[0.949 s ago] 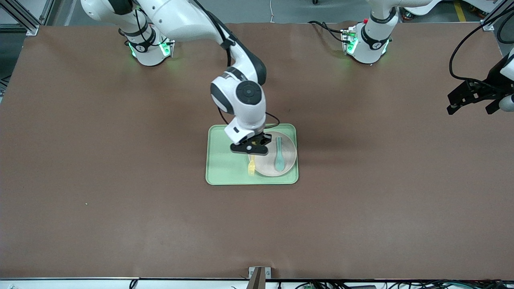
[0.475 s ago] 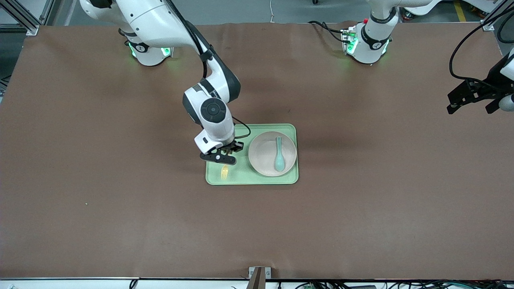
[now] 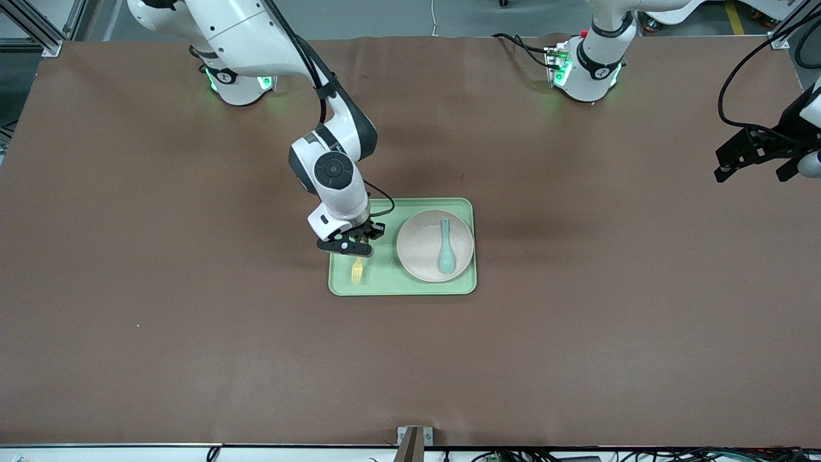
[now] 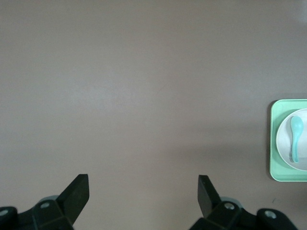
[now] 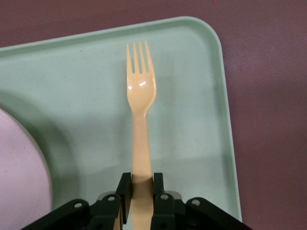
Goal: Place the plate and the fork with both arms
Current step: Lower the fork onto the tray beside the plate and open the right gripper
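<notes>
My right gripper (image 3: 356, 251) (image 5: 142, 184) is shut on the handle of the pale yellow fork (image 3: 357, 271) (image 5: 140, 100). It holds the fork over the pale green tray (image 3: 378, 282) (image 5: 192, 86), at the tray's end toward the right arm, tines pointing toward the front camera. The beige plate (image 3: 420, 256) (image 5: 19, 177) (image 4: 284, 139) sits on the tray beside the fork, toward the left arm's end. My left gripper (image 3: 750, 163) (image 4: 143, 184) is open and empty, waiting high over the bare table at the left arm's end.
A teal spoon (image 3: 445, 247) (image 4: 295, 136) lies in the plate. The brown table mat (image 3: 192, 321) stretches wide around the tray. A small metal bracket (image 3: 414, 436) stands at the table edge nearest the front camera.
My right gripper carried the fork off the plate's edge across the tray toward the right arm's end, then nearly stopped. The left arm has not moved.
</notes>
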Action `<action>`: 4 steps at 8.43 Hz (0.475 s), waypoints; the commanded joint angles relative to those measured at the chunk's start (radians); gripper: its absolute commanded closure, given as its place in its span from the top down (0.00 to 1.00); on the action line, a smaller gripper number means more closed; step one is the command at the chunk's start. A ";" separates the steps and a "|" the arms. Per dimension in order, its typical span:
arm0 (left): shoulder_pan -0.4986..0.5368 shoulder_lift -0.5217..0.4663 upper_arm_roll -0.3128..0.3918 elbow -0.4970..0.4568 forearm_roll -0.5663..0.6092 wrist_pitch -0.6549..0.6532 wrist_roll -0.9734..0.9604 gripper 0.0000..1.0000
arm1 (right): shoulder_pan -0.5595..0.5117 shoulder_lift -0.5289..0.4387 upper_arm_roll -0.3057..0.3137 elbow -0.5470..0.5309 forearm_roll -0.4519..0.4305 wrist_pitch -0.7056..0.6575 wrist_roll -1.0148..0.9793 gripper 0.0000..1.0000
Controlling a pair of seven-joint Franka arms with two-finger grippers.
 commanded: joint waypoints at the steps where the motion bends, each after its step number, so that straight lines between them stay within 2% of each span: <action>1: 0.003 -0.002 -0.004 0.020 -0.010 -0.023 0.000 1.00 | 0.000 -0.020 0.009 -0.045 0.017 0.037 -0.021 0.29; 2: 0.003 -0.002 -0.004 0.018 -0.010 -0.023 0.000 1.00 | 0.002 -0.013 0.009 -0.045 0.018 0.042 -0.021 0.35; 4: 0.003 -0.002 -0.003 0.018 -0.010 -0.023 0.000 1.00 | 0.002 -0.009 0.009 -0.045 0.017 0.028 -0.022 0.66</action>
